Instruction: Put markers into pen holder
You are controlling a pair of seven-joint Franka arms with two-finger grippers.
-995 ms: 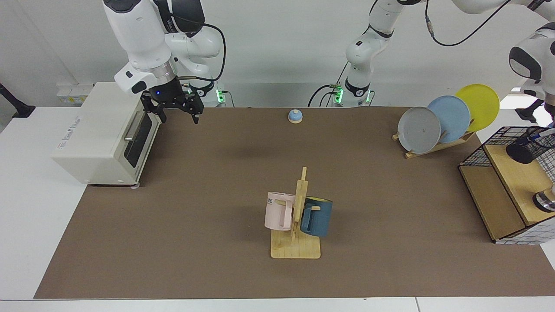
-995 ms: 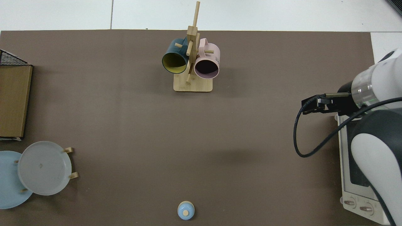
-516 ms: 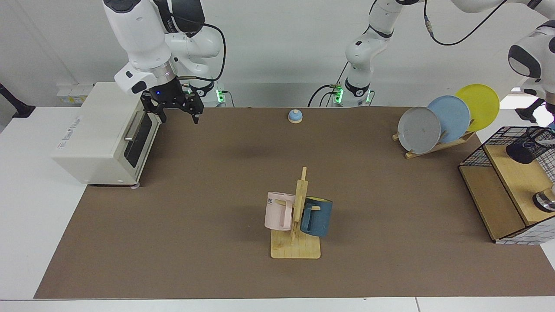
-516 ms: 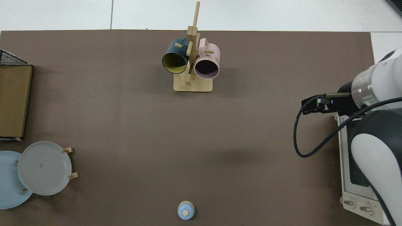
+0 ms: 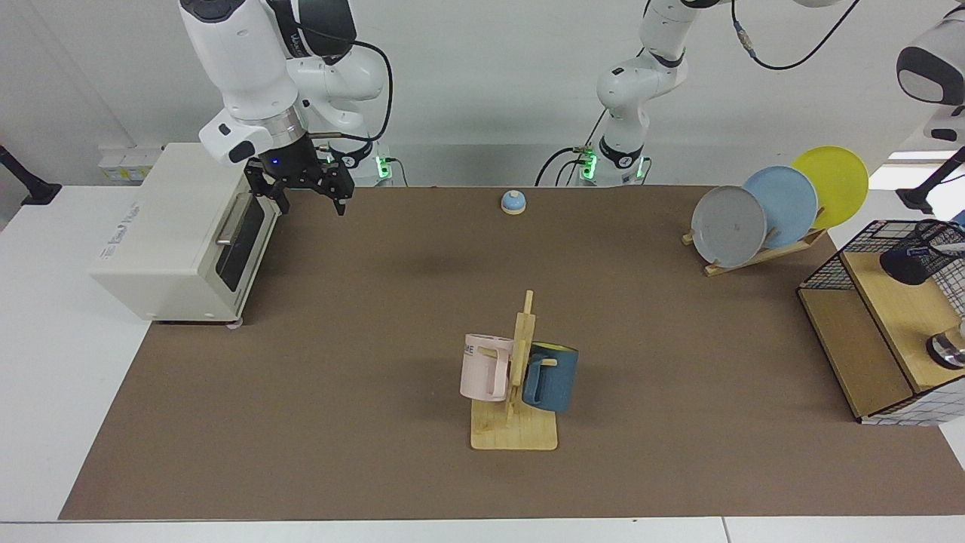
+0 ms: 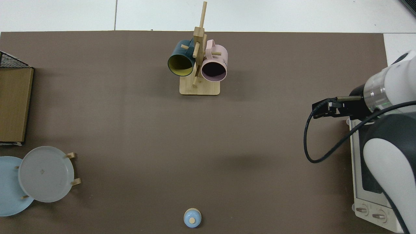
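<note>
The pen holder point(image 5: 921, 258), a small black mesh cup, lies tilted on the top wooden shelf of the wire rack point(image 5: 852, 339) at the far right edge of the facing view. A bluish bit point(image 5: 960, 219) pokes up by its rim at the frame's edge; I cannot tell whether it is one of the markers. Only a white link of the left arm point(image 5: 933, 72) shows high above the holder, and its gripper is out of frame. My right gripper point(image 5: 310, 197) hangs open and empty beside the toaster oven point(image 5: 181, 234), and it appears in the top view as the right gripper point(image 6: 320, 109).
A wooden mug tree point(image 5: 520, 377) with a pink and a blue mug stands mid-table. A small blue bell point(image 5: 513, 202) sits at the back. A stand with three plates point(image 5: 776, 207) is beside the rack. The brown mat point(image 6: 130, 130) covers the table.
The left arm has lifted up and away from the pen holder, and its wrist now sits higher at the frame's edge. The right arm has not moved.
</note>
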